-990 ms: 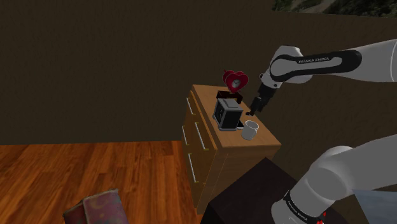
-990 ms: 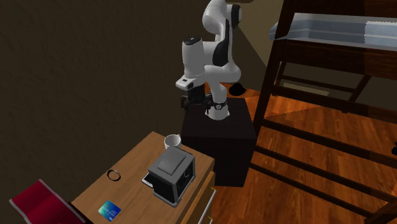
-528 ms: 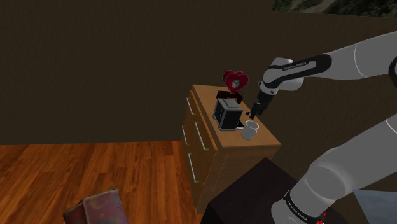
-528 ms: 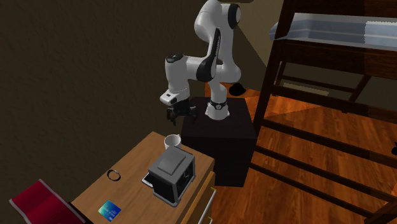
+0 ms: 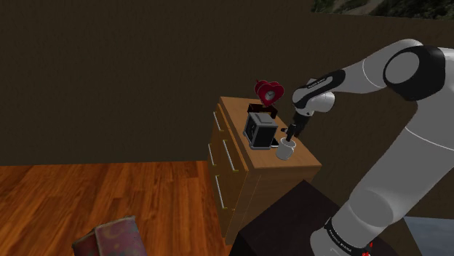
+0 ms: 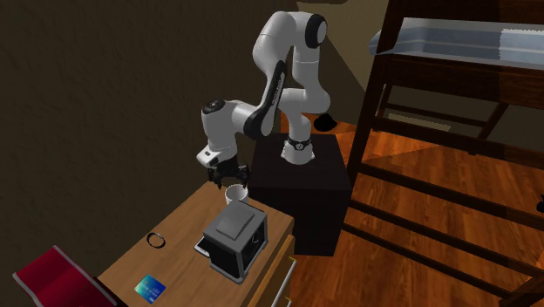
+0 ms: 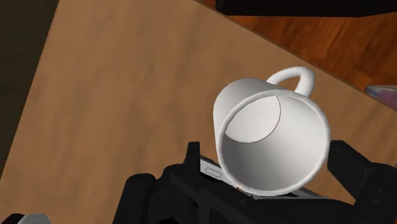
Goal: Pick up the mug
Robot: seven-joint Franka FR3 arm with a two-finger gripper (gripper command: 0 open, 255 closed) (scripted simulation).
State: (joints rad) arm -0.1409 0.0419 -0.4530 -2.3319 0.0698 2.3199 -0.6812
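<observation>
**Gripper drops onto the mug, fingers still spread**

The white mug stands upright on the wooden dresser, at the end of the top nearest the robot's stand. In the shoulder view it sits just to the right of a black boxy appliance. In the second exterior view the mug lies just beyond that appliance. It has not shifted over the last second.

The arm has moved. A second ago the gripper hung over the stand, well apart from the mug. Half a second ago it was partway across and higher. Now the gripper is directly above the mug's rim, and in the shoulder view the gripper appears to touch the mug's top.

In the wrist view the mug shows its open mouth, its handle pointing away from the hand. The black fingers stand apart on either side of the mug. They are released and clasp nothing.

Farther along the dresser top lie a small dark ring, a blue card and a red heart-shaped object.
</observation>
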